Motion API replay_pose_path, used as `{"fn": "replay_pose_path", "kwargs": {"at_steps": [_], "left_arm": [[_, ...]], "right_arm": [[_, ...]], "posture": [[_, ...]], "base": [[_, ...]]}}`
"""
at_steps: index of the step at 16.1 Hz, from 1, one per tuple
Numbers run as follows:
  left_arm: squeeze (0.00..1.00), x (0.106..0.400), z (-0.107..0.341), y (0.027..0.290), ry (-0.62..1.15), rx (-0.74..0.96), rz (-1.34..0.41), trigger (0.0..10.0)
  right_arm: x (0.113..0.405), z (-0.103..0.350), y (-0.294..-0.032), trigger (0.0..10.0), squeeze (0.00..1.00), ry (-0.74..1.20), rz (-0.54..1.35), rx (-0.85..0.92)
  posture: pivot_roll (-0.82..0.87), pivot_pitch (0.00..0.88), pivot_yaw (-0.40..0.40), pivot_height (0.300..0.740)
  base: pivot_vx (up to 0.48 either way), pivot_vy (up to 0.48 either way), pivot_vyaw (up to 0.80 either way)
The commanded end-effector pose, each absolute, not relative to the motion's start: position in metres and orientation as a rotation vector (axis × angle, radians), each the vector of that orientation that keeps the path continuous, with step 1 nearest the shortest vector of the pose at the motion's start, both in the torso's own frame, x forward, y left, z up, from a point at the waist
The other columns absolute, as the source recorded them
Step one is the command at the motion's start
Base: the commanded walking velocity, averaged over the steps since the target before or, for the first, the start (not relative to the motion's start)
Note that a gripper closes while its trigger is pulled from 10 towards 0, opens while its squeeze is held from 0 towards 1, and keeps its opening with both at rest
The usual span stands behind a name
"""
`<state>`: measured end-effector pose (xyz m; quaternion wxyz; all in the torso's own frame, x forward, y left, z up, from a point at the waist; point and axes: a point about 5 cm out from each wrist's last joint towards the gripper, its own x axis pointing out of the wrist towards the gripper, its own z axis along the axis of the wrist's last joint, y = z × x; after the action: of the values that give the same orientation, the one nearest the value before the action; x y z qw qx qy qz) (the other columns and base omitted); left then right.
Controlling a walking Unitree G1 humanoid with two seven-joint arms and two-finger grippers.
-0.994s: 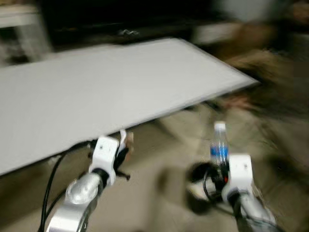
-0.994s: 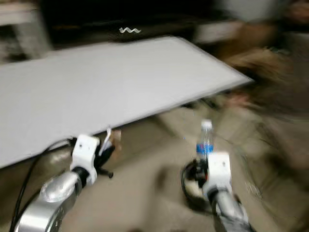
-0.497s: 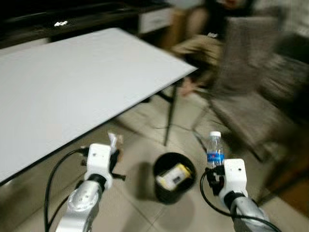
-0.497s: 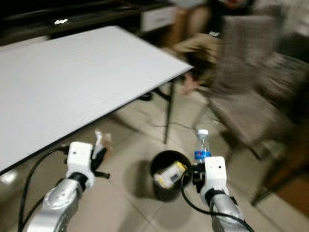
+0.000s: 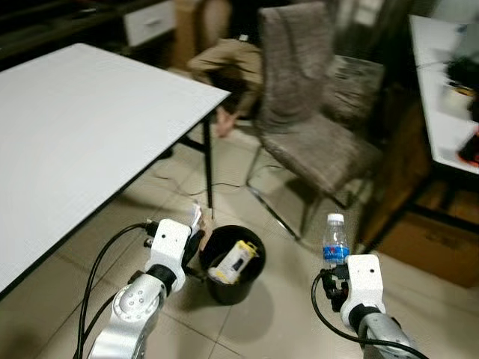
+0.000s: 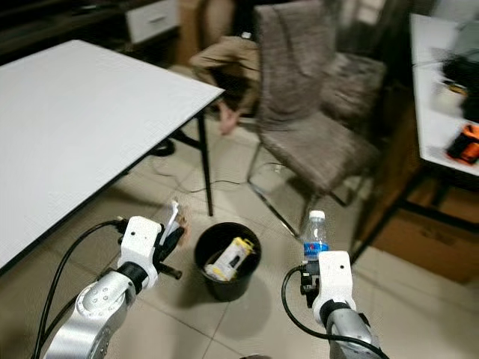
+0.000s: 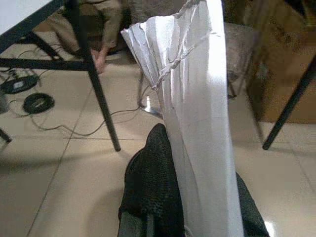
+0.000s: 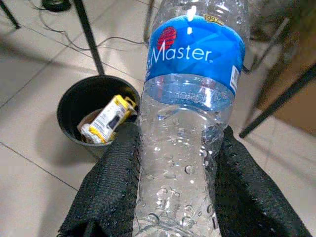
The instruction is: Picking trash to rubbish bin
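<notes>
My right gripper point(image 8: 173, 197) is squeezed tight on a clear plastic water bottle with a blue label point(image 8: 190, 108), holding it upright, off to the right of the round black rubbish bin point(image 5: 228, 263). My left gripper point(image 7: 192, 217) pinches a crinkly white strip of wrapper point(image 7: 197, 113) just left of the bin. A yellow and white packet point(image 5: 234, 259) lies inside the bin, on the tile floor point(image 6: 247, 314) by the white table point(image 5: 67, 127) and a grey chair point(image 5: 314, 127).
</notes>
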<state>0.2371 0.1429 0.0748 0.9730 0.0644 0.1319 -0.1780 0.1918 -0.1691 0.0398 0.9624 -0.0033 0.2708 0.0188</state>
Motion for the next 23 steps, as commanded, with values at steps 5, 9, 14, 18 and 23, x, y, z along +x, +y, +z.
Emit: {"fn": "replay_pose_path", "kwargs": {"at_steps": [5,9,14,18,23], "left_arm": [[0.0,0.242,0.074,0.143,0.273,0.144,-0.394,10.0],[0.0,0.243,0.073,0.143,0.271,0.144,-0.405,10.0],[0.0,0.243,0.073,0.14,0.27,0.19,-0.412,10.0],[0.0,0.241,0.066,0.148,0.294,0.135,-0.317,10.0],[0.0,0.238,0.061,0.147,0.3,0.106,-0.306,10.0]], "right_arm": [[0.191,0.041,-0.169,10.0,0.0,0.536,0.019,0.014],[0.191,0.04,-0.168,10.0,0.0,0.533,0.024,0.013],[0.19,0.04,-0.166,10.0,0.0,0.527,0.053,-0.003],[0.198,0.041,-0.165,10.0,0.0,0.502,0.103,-0.027],[0.21,0.036,-0.165,10.0,0.0,0.508,0.163,-0.093]], "posture": [[-0.12,0.013,-0.023,0.74],[-0.12,0.013,-0.015,0.74],[-0.11,0.014,-0.023,0.74],[-0.1,0.014,-0.042,0.74],[-0.1,0.006,-0.056,0.74]], "base": [[0.0,0.411,-0.8],[0.0,0.442,-0.78],[0.0,-0.226,0.0],[0.0,0.0,0.0],[0.05,0.0,0.0]]}}
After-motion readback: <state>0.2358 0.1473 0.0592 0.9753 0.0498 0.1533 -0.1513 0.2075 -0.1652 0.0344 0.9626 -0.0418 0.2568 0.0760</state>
